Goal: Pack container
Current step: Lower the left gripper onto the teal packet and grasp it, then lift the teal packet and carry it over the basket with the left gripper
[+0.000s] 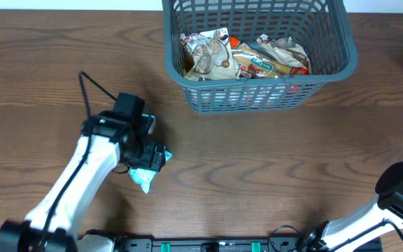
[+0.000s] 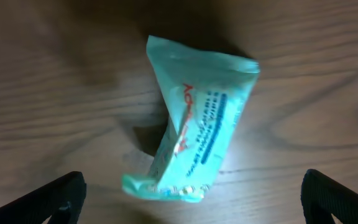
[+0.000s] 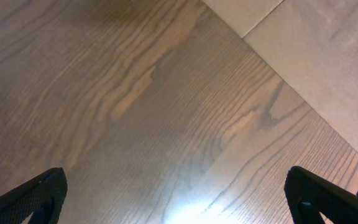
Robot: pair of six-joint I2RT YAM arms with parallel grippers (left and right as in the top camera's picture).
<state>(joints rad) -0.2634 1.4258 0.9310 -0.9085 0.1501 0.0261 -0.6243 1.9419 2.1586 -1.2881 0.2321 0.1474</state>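
We see the container [image 1: 252, 95] at the far side of the desk [image 1: 271, 175], near the middle. It is well apart from both arms.

The left arm [image 1: 93, 164] is at the near left. The container sits farther away from it and off to its right. The left jaws are spread wide and hold nothing. In the left wrist view, only the two dark fingertips [image 2: 55, 198] show, one in each bottom corner. A teal packet [image 2: 194, 124] lies flat on the desk ahead of them, in line with the gap. No fingertip touches it. From above, the end of the left arm hangs right over this packet [image 1: 144, 179].

The right arm [image 1: 397, 192] is at the near right corner. The right jaws are also spread wide and hold nothing. Under them we see only bare brown wood.

The container is a big grey-blue basket. Its sides have many thin slots and its rim is thick. Its far end runs off the top of the overhead view. Inside, snack packets [image 1: 247, 59] lie piled together, in brown, white and red.
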